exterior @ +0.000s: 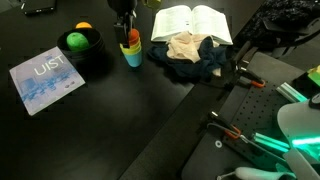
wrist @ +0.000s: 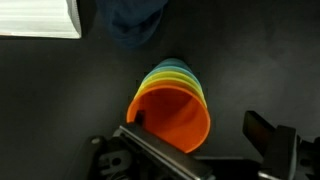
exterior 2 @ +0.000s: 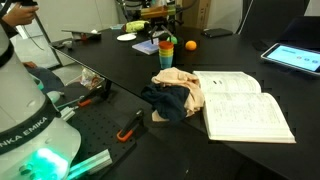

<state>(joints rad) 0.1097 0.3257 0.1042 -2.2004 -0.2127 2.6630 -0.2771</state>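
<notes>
A stack of coloured cups (exterior: 132, 48) with an orange cup on top stands upright on the black table, seen in both exterior views (exterior 2: 166, 47). My gripper (exterior: 125, 26) hangs straight over it (exterior 2: 163, 32). In the wrist view the orange cup (wrist: 175, 105) opens towards the camera. My gripper (wrist: 200, 128) is open. Its left finger sits at the cup's left rim and its right finger stands apart from the cup on the right. Nothing is held.
An open book (exterior: 190, 22) and a heap of beige and dark blue cloth (exterior: 190, 55) lie beside the cups. A black bowl (exterior: 88, 58) holds a green ball. A blue booklet (exterior: 45, 78) lies nearby. Orange-handled tools (exterior 2: 130, 125) lie on the perforated plate by the robot base.
</notes>
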